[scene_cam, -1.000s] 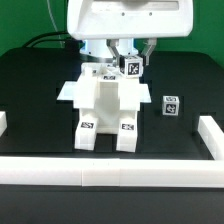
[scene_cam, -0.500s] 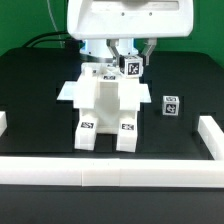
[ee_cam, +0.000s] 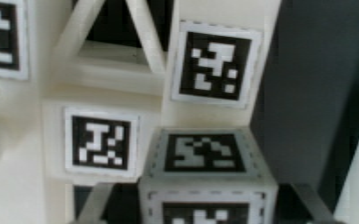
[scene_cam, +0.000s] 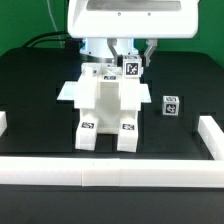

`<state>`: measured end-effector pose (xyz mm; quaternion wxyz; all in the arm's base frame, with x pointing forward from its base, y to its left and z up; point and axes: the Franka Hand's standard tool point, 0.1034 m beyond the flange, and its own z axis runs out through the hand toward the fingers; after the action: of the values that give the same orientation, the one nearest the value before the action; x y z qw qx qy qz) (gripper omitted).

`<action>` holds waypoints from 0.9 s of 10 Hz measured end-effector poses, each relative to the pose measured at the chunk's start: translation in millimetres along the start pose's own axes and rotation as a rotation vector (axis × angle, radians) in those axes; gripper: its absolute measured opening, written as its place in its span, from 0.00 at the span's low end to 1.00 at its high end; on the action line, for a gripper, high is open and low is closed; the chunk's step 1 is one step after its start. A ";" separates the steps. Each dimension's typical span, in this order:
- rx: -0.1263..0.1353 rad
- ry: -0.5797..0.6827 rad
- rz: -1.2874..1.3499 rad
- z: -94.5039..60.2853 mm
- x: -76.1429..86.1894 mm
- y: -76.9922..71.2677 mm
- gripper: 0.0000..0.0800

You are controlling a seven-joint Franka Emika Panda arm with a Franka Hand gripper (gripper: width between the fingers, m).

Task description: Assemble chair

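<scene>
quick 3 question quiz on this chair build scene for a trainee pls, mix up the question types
1. True or false: the gripper is shut on a tagged block at the top of the chair assembly.
2. In the exterior view, the loose tagged block sits on which side of the assembly? A) left B) right C) on top of it
3. Fill in: the table is ___ in colour.

Key: 1 true; 2 B; 3 black
</scene>
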<state>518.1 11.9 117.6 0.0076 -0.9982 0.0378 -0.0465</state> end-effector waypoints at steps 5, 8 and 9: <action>0.027 0.006 0.581 0.8 1.6 -4.5 0.36; 0.041 0.001 0.761 0.9 1.5 -6.2 0.36; 0.043 -0.001 0.826 1.1 1.4 -6.7 0.36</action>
<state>520.1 18.5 116.8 0.0465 -0.8988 0.4341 -0.0398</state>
